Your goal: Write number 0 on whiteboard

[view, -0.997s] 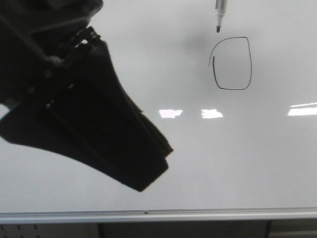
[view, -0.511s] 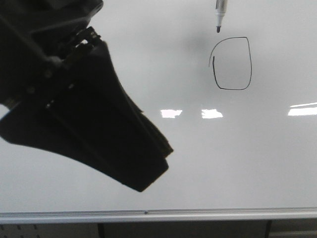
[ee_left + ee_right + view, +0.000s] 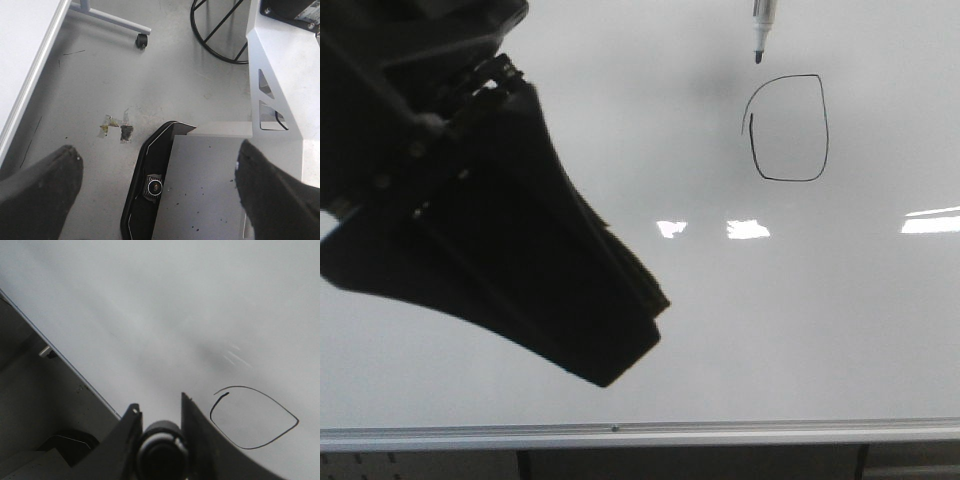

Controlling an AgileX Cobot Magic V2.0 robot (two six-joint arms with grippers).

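I judged the number 0 (image 3: 788, 128) drawn on the whiteboard (image 3: 800, 320), though its loop gaped slightly. My right hand (image 3: 159, 427) gripped the marker (image 3: 763, 25) just above it; my left hand (image 3: 150, 187) hung wide open, empty

Our left arm (image 3: 470, 200) fills the front view's left side as a dark bulk. Its gripper (image 3: 160, 195) has fingers (image 3: 40, 195) spread wide, holding nothing. Our right gripper (image 3: 160, 440) has its fingers (image 3: 197, 440) closed around a marker (image 3: 161, 450).
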